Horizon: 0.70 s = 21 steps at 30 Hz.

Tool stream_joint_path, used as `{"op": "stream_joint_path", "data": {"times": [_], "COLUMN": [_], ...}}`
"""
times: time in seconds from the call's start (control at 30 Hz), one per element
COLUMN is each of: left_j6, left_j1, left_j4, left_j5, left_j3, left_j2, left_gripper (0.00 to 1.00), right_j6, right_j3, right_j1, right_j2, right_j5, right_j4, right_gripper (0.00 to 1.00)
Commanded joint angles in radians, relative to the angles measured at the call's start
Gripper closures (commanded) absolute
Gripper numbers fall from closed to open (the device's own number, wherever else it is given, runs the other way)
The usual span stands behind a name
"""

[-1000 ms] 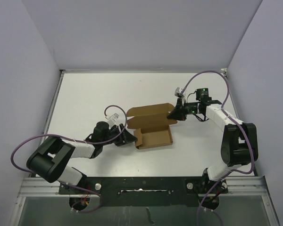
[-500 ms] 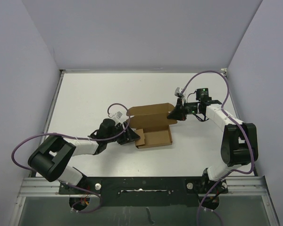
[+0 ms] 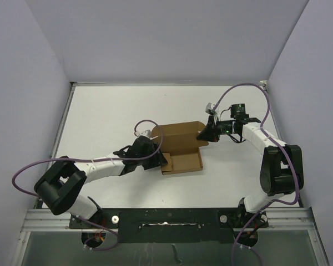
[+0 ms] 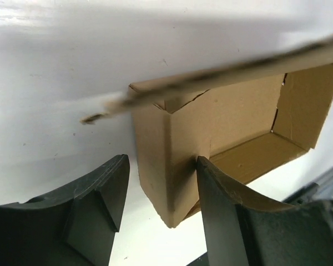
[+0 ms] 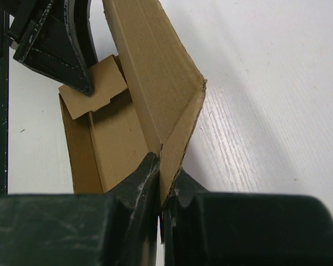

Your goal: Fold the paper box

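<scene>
The paper box [image 3: 182, 145] is brown cardboard, half formed, lying mid-table with its walls partly raised. My left gripper [image 3: 160, 159] is at its near left corner. In the left wrist view that corner [image 4: 166, 166] stands between the open fingers. The right finger [image 4: 219, 205] touches the wall, and the left finger [image 4: 100, 199] stands apart from it. My right gripper [image 3: 203, 134] is shut on the box's right-hand flap [image 5: 172, 100], pinched at its lower edge between the fingertips [image 5: 162, 183]. The left gripper's fingers [image 5: 61, 44] show at the box's far end in the right wrist view.
The white table [image 3: 100, 116] is enclosed by pale violet walls on three sides. Purple cables loop over both arms [image 3: 250, 88]. A metal rail [image 3: 166, 216] with the arm bases runs along the near edge.
My left gripper has moved right and forward to the box's near left corner and opened a little wider. The near panel looks narrower. The right gripper has kept its hold unmoved.
</scene>
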Motion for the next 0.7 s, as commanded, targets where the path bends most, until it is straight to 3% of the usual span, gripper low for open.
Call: {"op": "stream_joint_path", "data": {"times": [0.0, 0.13, 0.6, 0.67], "left_j6": [0.001, -0.003, 0.039, 0.049], "left_j1": [-0.063, -0.095, -0.137, -0.143], "left_j4": [-0.255, -0.326, -0.379, -0.404], "left_j5": [-0.22, -0.304, -0.365, -0.392], "left_j3": [0.131, 0.182, 0.267, 0.279], "left_j2": [-0.012, 0.017, 0.122, 0.131], "left_gripper": [0.51, 0.57, 0.71, 0.78], "right_j6": [-0.015, -0.015, -0.022, -0.022], "right_j3": [0.039, 0.039, 0.039, 0.039], "right_j1": [0.006, 0.006, 0.008, 0.009], "right_j2": [0.008, 0.008, 0.01, 0.011], "right_j5": [-0.037, -0.037, -0.034, -0.034], "right_j4": [0.006, 0.006, 0.003, 0.002], "right_gripper": [1.0, 1.0, 1.0, 1.0]}}
